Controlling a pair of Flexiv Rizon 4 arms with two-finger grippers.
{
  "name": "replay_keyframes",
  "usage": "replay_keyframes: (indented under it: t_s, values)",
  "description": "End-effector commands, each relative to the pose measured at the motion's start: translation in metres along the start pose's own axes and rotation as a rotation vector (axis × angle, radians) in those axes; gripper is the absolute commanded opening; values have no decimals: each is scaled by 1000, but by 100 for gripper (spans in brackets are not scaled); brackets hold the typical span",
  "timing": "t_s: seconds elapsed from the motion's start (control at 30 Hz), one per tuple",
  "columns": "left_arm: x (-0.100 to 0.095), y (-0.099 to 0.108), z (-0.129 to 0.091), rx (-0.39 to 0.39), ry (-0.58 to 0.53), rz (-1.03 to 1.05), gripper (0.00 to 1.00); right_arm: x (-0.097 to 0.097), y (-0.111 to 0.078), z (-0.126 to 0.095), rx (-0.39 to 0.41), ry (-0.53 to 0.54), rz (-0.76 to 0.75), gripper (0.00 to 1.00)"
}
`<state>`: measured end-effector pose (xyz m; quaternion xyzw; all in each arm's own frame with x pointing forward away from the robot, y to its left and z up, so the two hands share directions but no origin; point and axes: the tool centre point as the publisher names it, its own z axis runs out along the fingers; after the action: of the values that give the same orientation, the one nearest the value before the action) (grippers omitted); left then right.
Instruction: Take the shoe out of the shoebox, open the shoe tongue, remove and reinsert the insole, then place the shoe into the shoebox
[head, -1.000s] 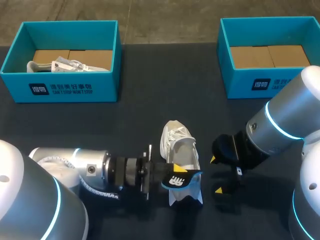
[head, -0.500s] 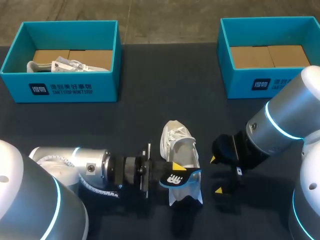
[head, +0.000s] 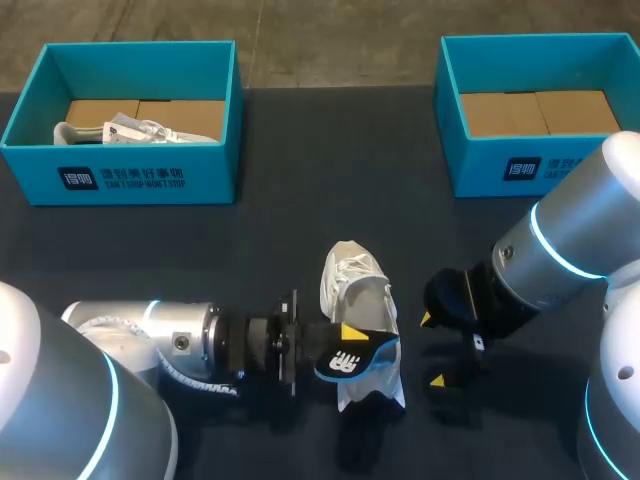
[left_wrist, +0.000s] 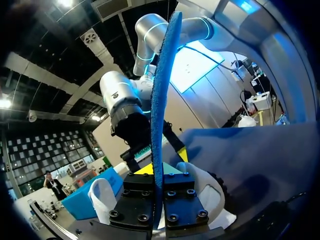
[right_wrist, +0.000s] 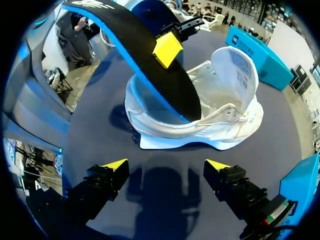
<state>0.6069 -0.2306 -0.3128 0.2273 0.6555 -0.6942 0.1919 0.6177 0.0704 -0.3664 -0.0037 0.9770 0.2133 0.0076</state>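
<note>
Left claw (left_wrist: 156, 200) clamping insole (left_wrist: 160, 100), seen edge-on from wrist, right claw (right_wrist: 165, 167) spread

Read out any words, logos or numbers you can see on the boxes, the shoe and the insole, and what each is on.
Left teal cardboard shoebox: white logo and print line on the front wall, too small to read.
Right teal cardboard shoebox: white logo on the front wall, partly hidden, unreadable.
Black-and-blue insole: white emblem, no readable words.
White shoe: printed tongue label, too blurred to read.
</note>
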Motion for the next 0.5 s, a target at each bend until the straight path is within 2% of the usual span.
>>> replay_keyframes:
  t_s: [0.03,0.5]
  values:
    - [0,5,2,-4,-9,0,0,1,0,1,2,-3,0,100]
    - [2,18,0,-20,-6,7,0,1,0,1,2,-3,0,100]
